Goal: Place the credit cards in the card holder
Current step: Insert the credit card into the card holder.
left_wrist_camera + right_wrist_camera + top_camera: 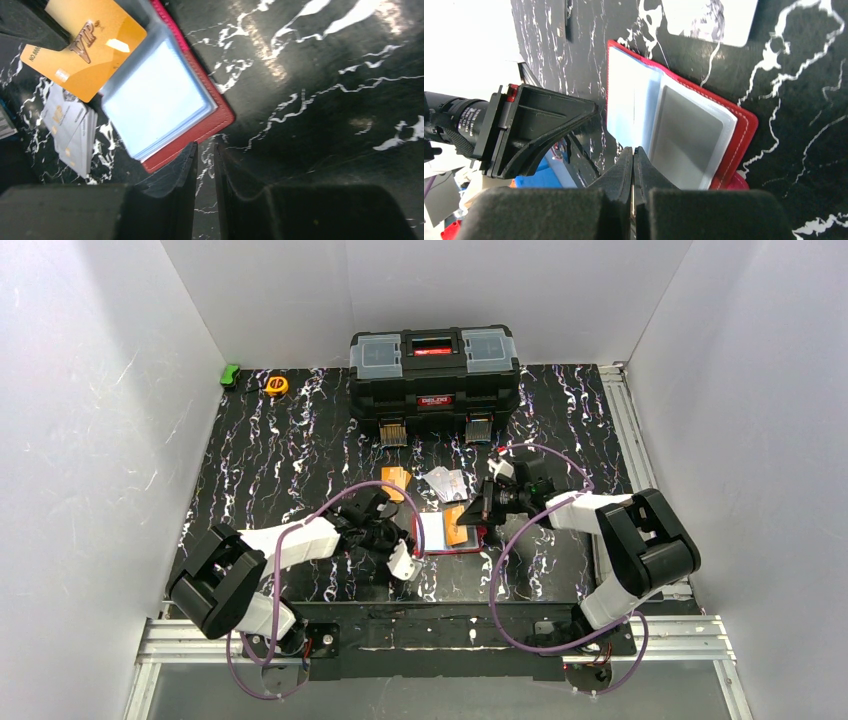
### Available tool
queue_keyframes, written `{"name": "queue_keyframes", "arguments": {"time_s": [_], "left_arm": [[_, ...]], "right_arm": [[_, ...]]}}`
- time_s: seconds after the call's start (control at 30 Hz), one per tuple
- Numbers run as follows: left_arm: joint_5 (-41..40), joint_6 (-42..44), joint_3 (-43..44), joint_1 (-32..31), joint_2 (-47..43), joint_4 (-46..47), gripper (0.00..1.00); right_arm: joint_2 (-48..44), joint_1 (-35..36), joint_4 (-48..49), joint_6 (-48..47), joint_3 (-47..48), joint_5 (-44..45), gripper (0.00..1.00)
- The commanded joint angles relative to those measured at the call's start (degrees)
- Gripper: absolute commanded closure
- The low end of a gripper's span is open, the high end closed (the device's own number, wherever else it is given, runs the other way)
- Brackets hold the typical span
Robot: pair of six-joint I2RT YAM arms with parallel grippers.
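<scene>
1. holder (436, 533) lies open between both claws from above, long axis left-right; right claw (482, 508) pinches orange card (458, 523) over it.
2. left wrist: left claw (206, 147) narrowly parted, empty, at holder's corner.
3. right wrist: holder's pockets lie just ahead of pressed-together fingers.

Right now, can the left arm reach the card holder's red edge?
Probably yes. The left gripper hangs at the card holder's red corner, jaws slightly apart, nothing between them; the orange card sits at its far side.
</scene>
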Motion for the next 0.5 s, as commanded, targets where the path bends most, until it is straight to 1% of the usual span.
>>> {"name": "queue_keyframes", "arguments": {"time_s": [0.0,0.1,0.2,0.27,0.37,0.47], "left_arm": [[-0.53,-5.07,3.13,0.32,-0.71,-0.14,0.83],[-0.99,-5.90,3.61,0.35,-1.33,0.94,0.82],[-1.45,-5.23,3.99,0.42,-0.26,2.36,0.81],[-1.93,-4.21,4.12,0.84,1.46,5.40,0.79],[-2.94,-3.11,5.02,2.05,5.53,10.60,0.76],[-1.64,-1.36,7.38,4.27,8.39,10.75,0.73]], "right_arm": [[-0.93,0.05,-1.82,-2.80,4.31,0.58,0.99],[-1.10,0.05,-1.84,-2.49,5.19,2.45,0.99],[-0.89,-0.02,1.20,-0.07,3.41,4.83,0.99],[-0.06,0.09,3.27,1.61,2.21,5.59,0.99],[1.08,0.31,3.64,1.97,2.13,7.34,0.99],[1.33,0.43,2.93,1.71,2.42,8.11,0.99]]}}
